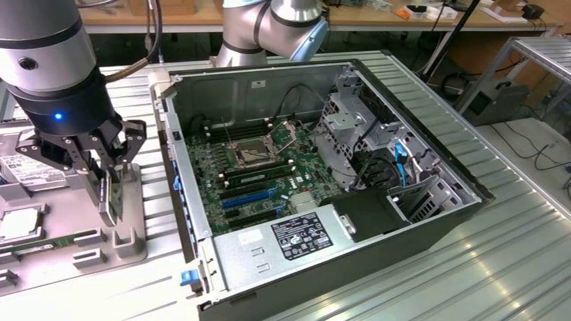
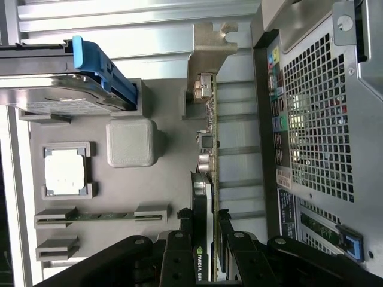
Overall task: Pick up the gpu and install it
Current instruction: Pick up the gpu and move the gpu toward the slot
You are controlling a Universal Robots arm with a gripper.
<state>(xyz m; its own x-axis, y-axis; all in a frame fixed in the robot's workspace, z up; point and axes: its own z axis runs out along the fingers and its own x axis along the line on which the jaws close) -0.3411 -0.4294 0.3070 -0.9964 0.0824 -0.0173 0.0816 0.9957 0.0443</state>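
- Hand was opening around the gpu, one finger beside each flat face of the card
- Directly beneath the hand, the gpu stood on edge at the grey holder on the tabletop; whether it sat clear of its slot could not be told
- Its long axis ran straight out ahead of the fingers, ending at the silvery bracket, the part farthest from the hand
- Beside the hand, toward the exterior view's right, lay the open computer case, its blue motherboard slots apart from the card
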